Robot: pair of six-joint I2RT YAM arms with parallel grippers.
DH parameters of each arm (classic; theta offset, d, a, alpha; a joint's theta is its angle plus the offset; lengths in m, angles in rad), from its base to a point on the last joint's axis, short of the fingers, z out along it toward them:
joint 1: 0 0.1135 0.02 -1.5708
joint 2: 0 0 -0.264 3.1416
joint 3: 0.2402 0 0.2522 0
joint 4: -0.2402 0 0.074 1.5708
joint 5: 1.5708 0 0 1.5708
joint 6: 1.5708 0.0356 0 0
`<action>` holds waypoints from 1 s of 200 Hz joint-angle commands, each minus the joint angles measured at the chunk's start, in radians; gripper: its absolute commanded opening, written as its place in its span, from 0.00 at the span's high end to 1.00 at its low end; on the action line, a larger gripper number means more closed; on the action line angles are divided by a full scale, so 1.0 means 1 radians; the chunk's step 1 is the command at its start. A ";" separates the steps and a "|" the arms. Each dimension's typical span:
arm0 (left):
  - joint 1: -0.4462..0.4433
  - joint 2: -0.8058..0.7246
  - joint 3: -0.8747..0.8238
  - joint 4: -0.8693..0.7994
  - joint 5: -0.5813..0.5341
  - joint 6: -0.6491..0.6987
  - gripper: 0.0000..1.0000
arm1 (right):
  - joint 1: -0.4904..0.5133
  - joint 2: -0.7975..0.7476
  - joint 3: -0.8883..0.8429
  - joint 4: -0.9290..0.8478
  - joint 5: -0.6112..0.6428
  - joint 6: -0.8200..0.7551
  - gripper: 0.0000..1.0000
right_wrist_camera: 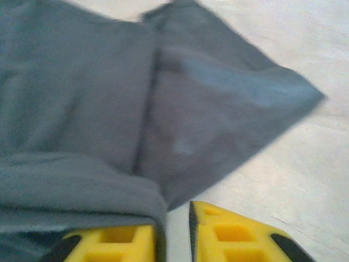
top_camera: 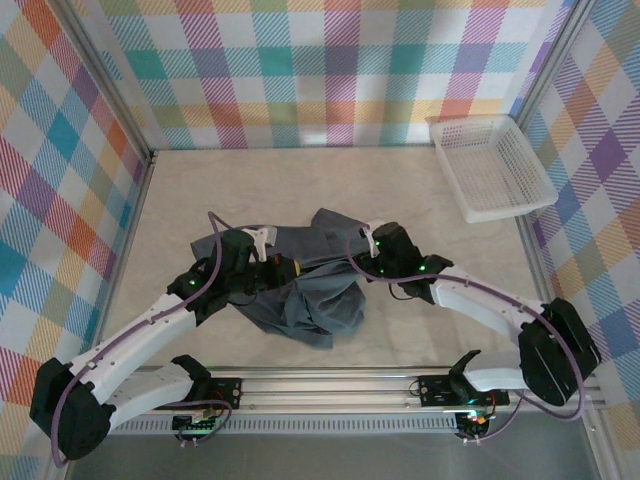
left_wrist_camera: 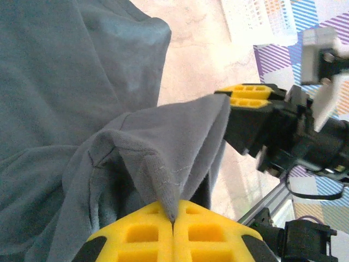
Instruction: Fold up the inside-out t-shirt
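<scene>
While the mesh basket [top_camera: 495, 165] sits at the tabletop's far right corner, your inside-out t-shirt [top_camera: 305, 300] lies crumpled mid-tabletop; left gripper [left_wrist_camera: 173, 224] pinches a fold tight, right gripper [right_wrist_camera: 177, 218], nearly closed, is still closing at an edge.

— How's the light over there?
— Bright and even, coming from overhead. Only soft, short shadows sit under my arms and the t-shirt [top_camera: 300, 300] on the pale table [top_camera: 420, 200]. No glare.
— And your wrist cameras?
— My right one is blurred throughout, cloth edges soft. My left is sharper on the seam, and the far basket [left_wrist_camera: 262, 19] is washed out.
</scene>
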 commanded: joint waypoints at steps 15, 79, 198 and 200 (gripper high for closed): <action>-0.005 0.031 -0.013 0.007 -0.031 0.013 1.00 | -0.015 -0.078 0.029 0.093 -0.500 0.096 0.97; 0.007 0.036 0.026 -0.103 -0.295 0.074 1.00 | -0.054 -0.153 0.005 0.146 -0.500 0.251 0.97; -0.180 0.093 0.224 -0.138 -0.153 0.668 0.29 | -0.133 -0.147 -0.002 0.149 -0.680 0.331 0.97; -0.182 0.101 0.226 -0.136 -0.163 0.672 0.29 | -0.133 -0.146 0.000 0.148 -0.684 0.332 0.97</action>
